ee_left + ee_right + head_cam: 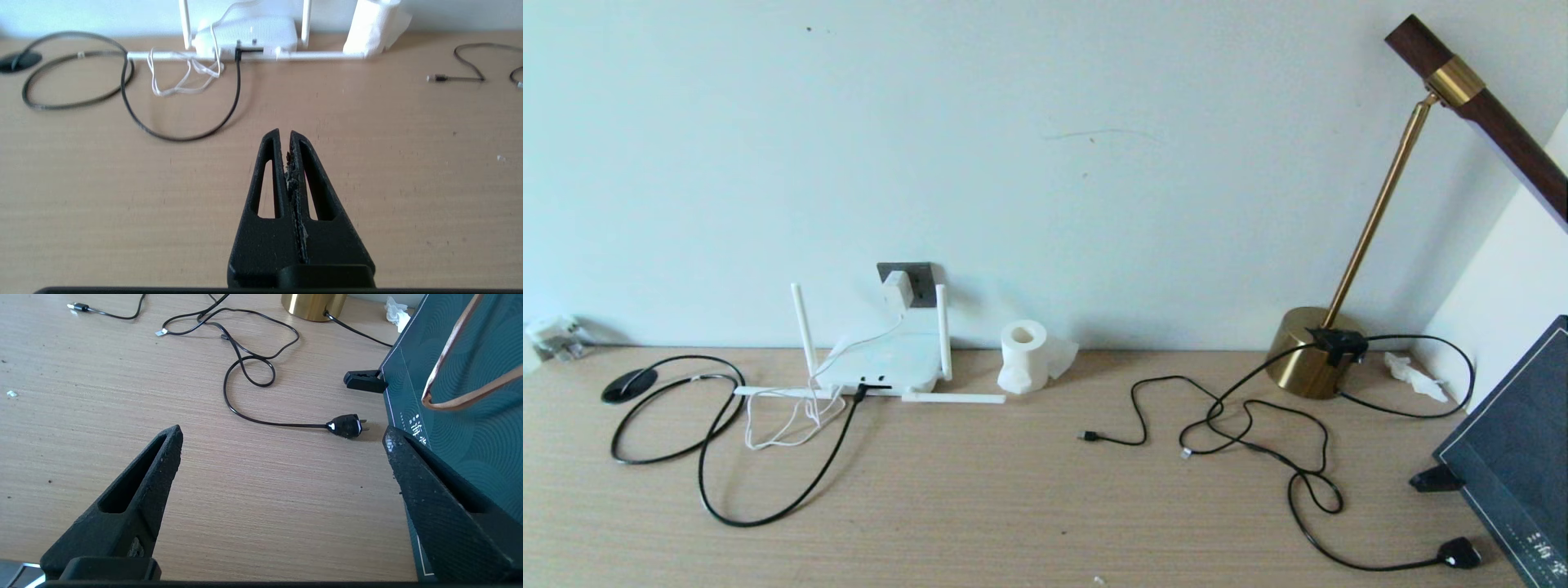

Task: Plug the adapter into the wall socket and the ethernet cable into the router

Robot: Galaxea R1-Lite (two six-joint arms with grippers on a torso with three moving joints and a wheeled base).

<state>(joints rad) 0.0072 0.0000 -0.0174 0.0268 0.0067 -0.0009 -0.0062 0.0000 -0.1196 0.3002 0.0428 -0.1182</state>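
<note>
The white adapter [898, 291] sits plugged in the dark grey wall socket [918, 282], its thin white cord [784, 416] running down to the router. The white router [882, 363] lies against the wall, two antennas upright and two flat. The black ethernet cable [768, 506] has its plug [861, 390] in the router's front port [238, 53]; its oval disc [629, 385] lies far left. My left gripper [284, 134] is shut and empty above bare table, short of the router. Over the table at the right, my right gripper [282, 437] is open and holds nothing.
A toilet paper roll [1023, 356] stands right of the router. A brass lamp [1311, 351] with black cords [1241, 425] and a loose plug [346, 426] occupies the right side. A dark patterned bag [1523, 457] stands at the right edge, a crumpled tissue [1414, 374] behind it.
</note>
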